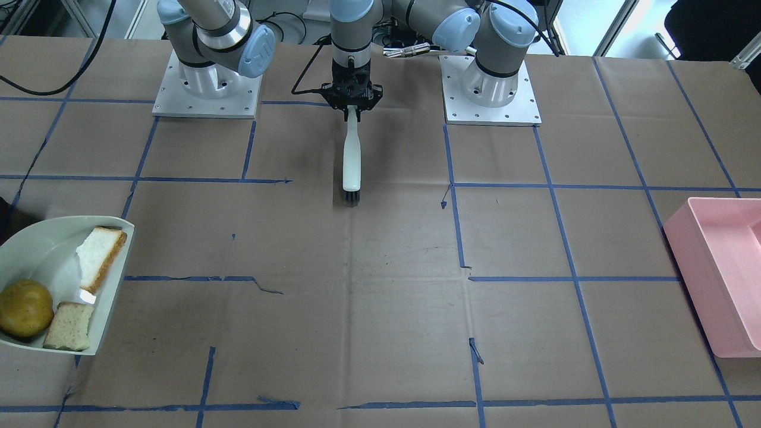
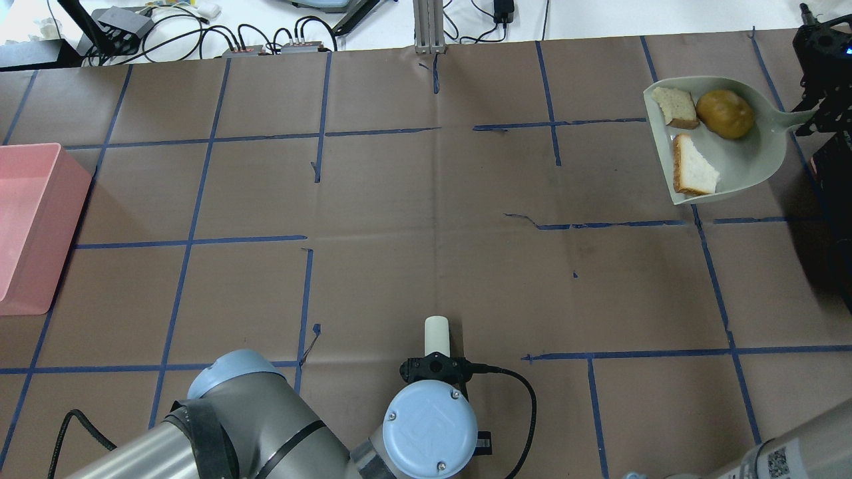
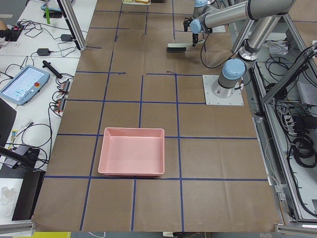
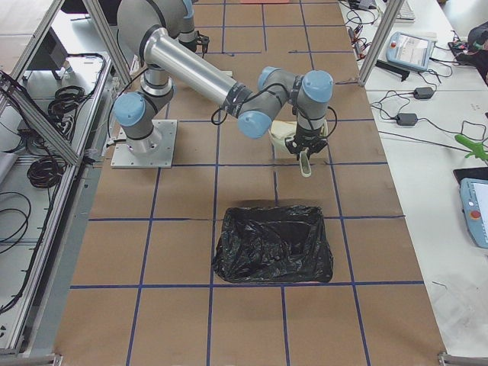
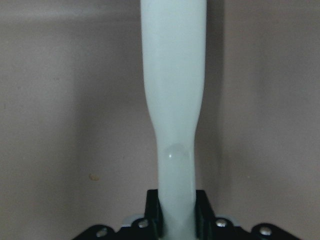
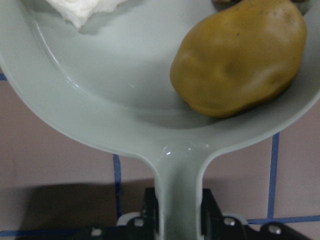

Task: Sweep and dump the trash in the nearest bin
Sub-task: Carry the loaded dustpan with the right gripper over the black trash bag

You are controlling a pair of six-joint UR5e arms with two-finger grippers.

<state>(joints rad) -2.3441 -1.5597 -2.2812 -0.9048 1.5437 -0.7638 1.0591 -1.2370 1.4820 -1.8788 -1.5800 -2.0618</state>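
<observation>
Three pieces of trash, a yellow-brown potato-like lump (image 1: 25, 309) and two torn bread slice pieces (image 1: 101, 257) (image 1: 69, 326), all lie inside the pale green dustpan (image 1: 41, 249). The lump sits at the back wall near the handle, and the bread is nearer the open mouth. Nothing loose shows on the table (image 1: 380, 297), so the sweeping looks done and the dump is what remains.

The right gripper (image 6: 179, 206) has its fingers pinched on the dustpan's handle, one on each side. The pan's long axis runs from that grip out toward the middle of the table, with the mouth facing away from the robot's right end.

The black-lined bin (image 4: 273, 242) lies on exactly that right end, beyond the handle. It is the nearer bin by far, since the pink bin (image 1: 722, 267) sits well apart at the opposite end. The carry therefore looks short, but the mouth would have to be turned over the bag before tipping.

The left gripper (image 1: 353, 104) is clamped on the white brush (image 1: 351, 154), bristles down, close to the robot's base — out of the way.
</observation>
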